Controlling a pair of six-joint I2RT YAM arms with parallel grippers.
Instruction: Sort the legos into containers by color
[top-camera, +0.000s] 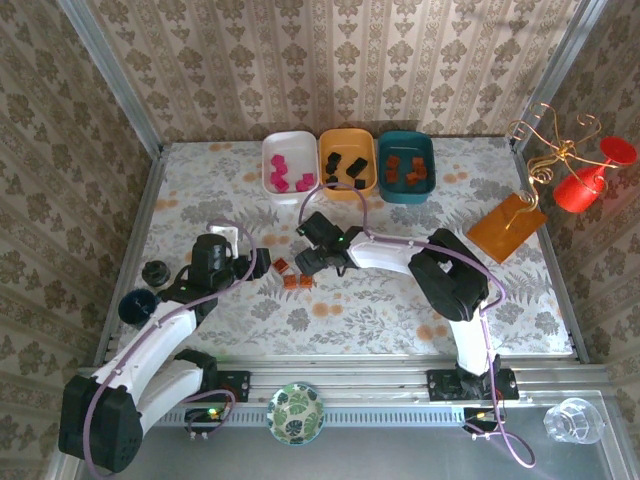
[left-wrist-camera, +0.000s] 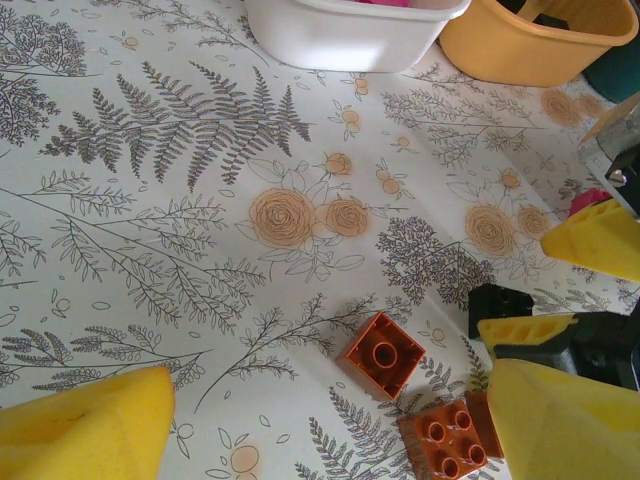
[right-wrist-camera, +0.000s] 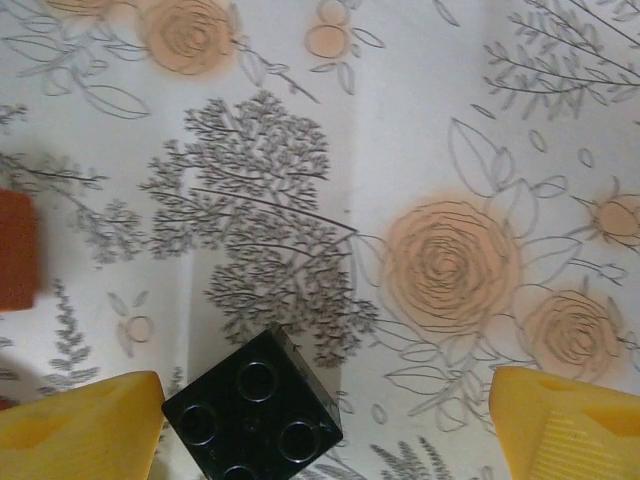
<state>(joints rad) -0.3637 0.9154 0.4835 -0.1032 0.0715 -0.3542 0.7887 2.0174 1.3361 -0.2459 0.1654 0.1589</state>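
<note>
Between the spread yellow fingers of the right end effector (right-wrist-camera: 325, 400), a black lego (right-wrist-camera: 252, 410) sits studs-up on the counter (right-wrist-camera: 420, 120).
It lies just beside one finger, unclamped, with the jaws released wide. A few loose orange-brown legos (top-camera: 291, 275) lie close by, between the two arms. The left end effector (top-camera: 260, 262) is likewise released, grasping nothing. At the far edge stand the white tray (top-camera: 290, 137) with pink bricks (top-camera: 285, 178), the orange-yellow tray (top-camera: 347, 134) with black bricks (top-camera: 350, 165), and the teal tray (top-camera: 405, 134) with orange-brown bricks (top-camera: 405, 170).
</note>
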